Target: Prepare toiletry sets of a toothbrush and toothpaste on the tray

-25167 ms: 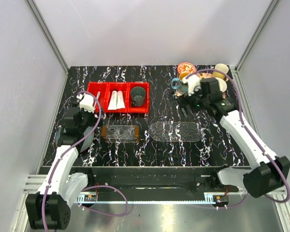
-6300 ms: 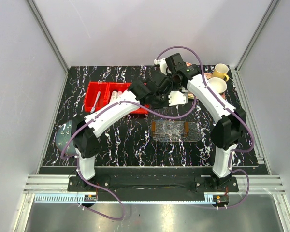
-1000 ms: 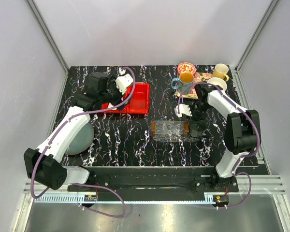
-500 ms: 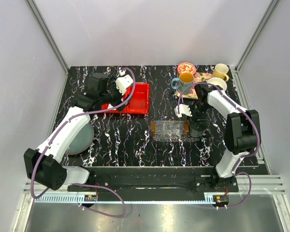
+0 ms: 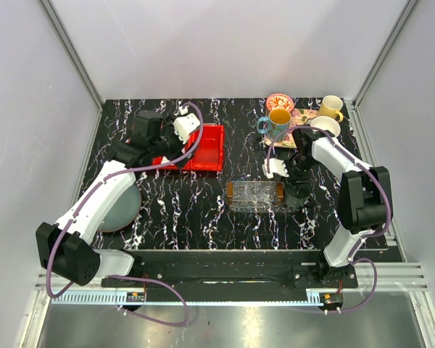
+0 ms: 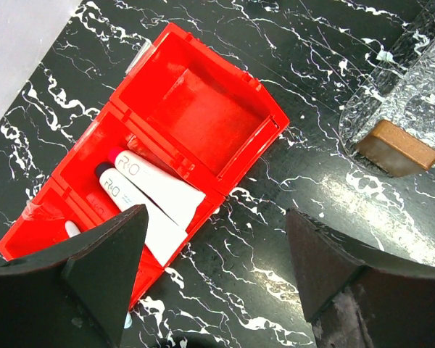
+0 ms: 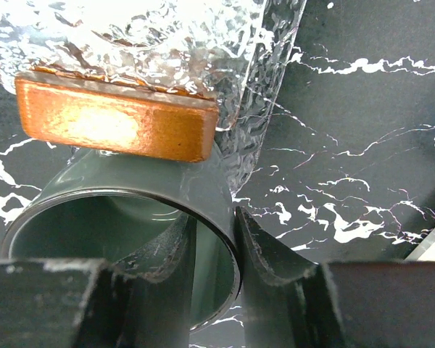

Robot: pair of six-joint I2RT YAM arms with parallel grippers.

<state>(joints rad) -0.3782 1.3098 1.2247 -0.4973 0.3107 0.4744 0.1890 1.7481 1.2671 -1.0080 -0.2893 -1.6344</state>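
Hovering open and empty, the left gripper (image 6: 216, 217) should centre on the 9 o'clock toothpaste (image 6: 158, 193) — right gripper (image 7: 214, 233) pinches a cup (image 7: 134, 183).

I see the left arm (image 5: 98, 196) and right arm (image 5: 330, 152) alike: white links, black joints, purple cable (image 5: 200, 129); end effector fingers (image 6: 101, 268) matte black.

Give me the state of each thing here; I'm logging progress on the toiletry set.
tray: lying flat, nothing in it.
grey cup: upright, empty, beside the tray's end.
right gripper: shut on the grey cup's rim.
left gripper: open, above the red bins.
toothpaste tubes: capped, side by side in the middle bin.
toothbrush: in the end bin, mostly hidden.
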